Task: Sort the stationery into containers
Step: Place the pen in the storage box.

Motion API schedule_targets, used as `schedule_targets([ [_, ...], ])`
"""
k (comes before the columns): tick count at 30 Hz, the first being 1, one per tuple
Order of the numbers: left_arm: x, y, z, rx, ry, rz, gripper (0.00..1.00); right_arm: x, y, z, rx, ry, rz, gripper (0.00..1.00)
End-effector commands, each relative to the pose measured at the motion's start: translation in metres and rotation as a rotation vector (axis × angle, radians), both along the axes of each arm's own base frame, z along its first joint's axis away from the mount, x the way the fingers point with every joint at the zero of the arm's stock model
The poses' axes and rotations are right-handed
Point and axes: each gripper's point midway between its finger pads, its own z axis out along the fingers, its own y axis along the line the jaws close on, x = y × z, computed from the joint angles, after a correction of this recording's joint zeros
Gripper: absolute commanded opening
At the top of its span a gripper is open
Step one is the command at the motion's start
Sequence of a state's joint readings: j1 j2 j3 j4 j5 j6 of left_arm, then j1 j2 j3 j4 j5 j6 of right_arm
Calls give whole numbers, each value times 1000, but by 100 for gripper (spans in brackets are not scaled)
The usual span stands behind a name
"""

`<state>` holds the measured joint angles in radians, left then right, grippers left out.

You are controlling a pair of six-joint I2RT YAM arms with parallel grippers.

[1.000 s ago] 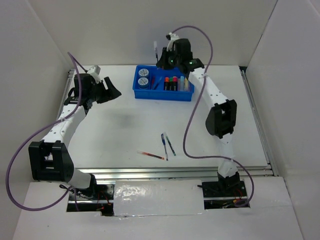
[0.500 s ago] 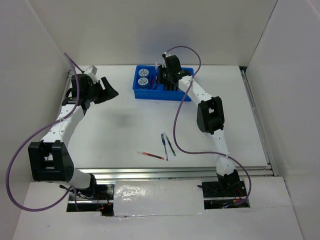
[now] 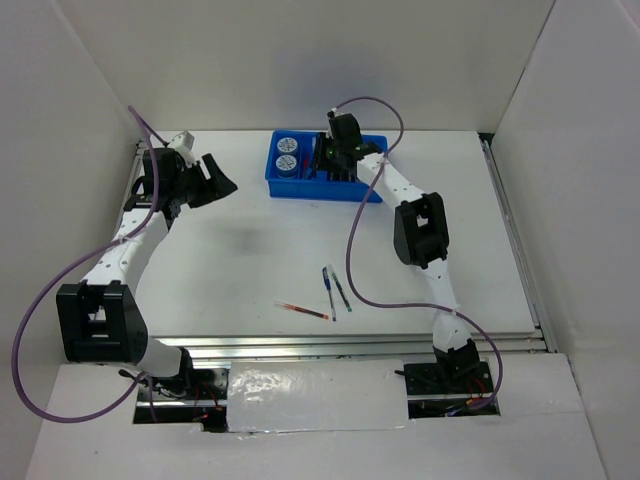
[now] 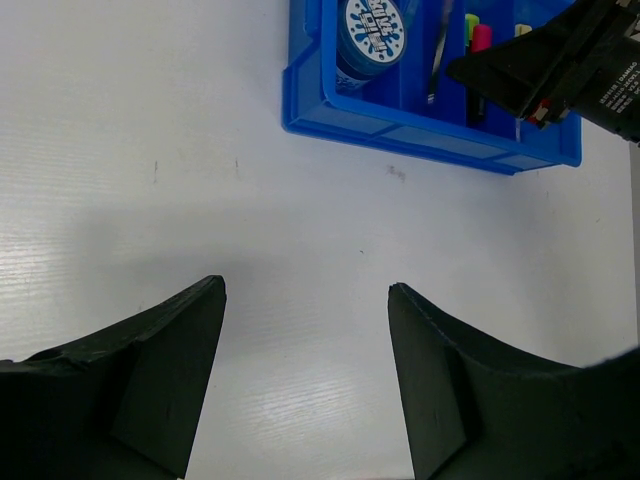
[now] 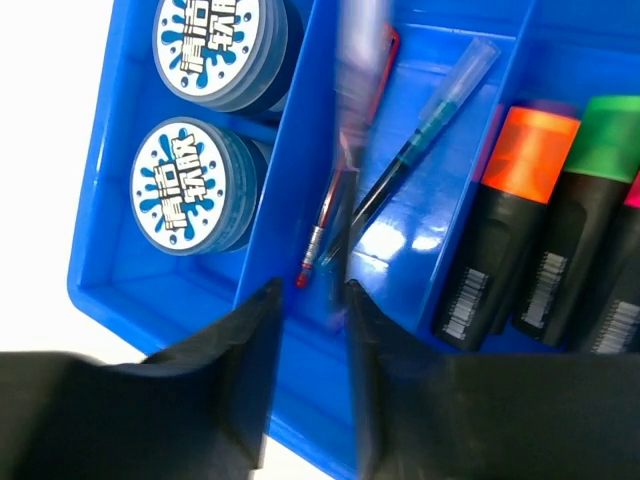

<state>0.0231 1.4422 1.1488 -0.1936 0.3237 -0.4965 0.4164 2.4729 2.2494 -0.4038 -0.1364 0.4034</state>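
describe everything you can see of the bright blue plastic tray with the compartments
The bright blue rectangular tray looks like glossy moulded plastic, with low walls and dividers forming side-by-side compartments. It sits flat on the white table, at its far side. The leftmost compartment holds two round discs with blue splash labels, the next thin pens, then orange, green and pink highlighters lying side by side. The right gripper hangs over the pen compartment, jaws slightly apart; whether it touches the tray is unclear.

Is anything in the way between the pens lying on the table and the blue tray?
Nothing on the table between the pens and the blue tray. Only the right gripper hangs above its pen slot.
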Motion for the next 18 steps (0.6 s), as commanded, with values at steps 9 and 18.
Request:
schedule_targets([
  [9,-6,-1,17,35,-63,-47,78,-27,-8,97,22,-132,138,44],
  [18,-29,9,29,40,-105,-107,82,-244,-12,71,-267,-95,794,38],
])
